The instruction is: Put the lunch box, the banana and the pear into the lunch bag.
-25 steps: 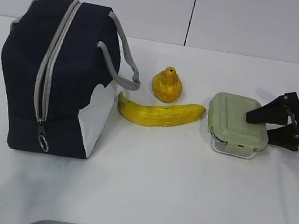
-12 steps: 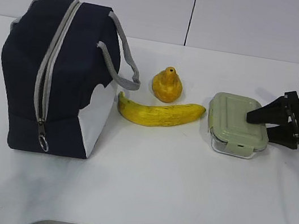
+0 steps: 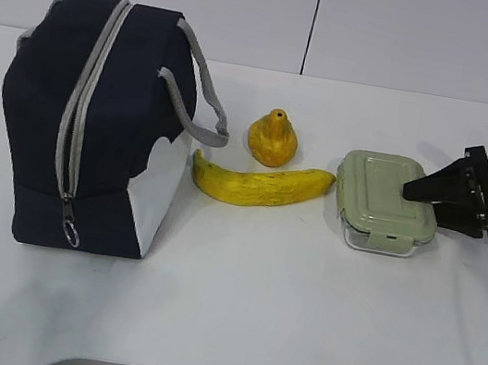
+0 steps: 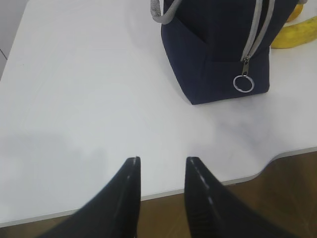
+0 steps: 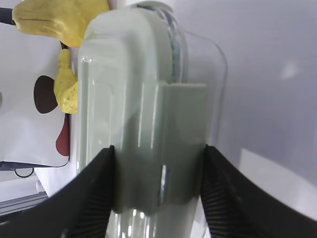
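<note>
Here, in the exterior view, the lunch bag (image 3: 95,120) is standing upright at the left of the white table (image 3: 250,315), its grey zipper closed down to the pull ring near the base and its webbing handles drooping to the right. Just right of the bag the banana (image 3: 258,185) is lying along the table, with the pear (image 3: 273,139) sitting just behind it. Farther right the lunch box (image 3: 385,204) is resting flat on the table, its sage-green lid on. The right gripper (image 3: 423,205) is reaching in from the right edge, one finger lying over the lid and the other running along the box's right end.

Seen from the left wrist, the left gripper (image 4: 161,166) is hanging over bare table near the front edge, its jaws partly apart and holding nothing; the bag's lower corner and zipper ring are lying well ahead of it.

From the right wrist, both fingers (image 5: 96,196) are pressing against opposite faces of the lunch box, one on each side of the lid clip, so the pincer is clamping the box.
</note>
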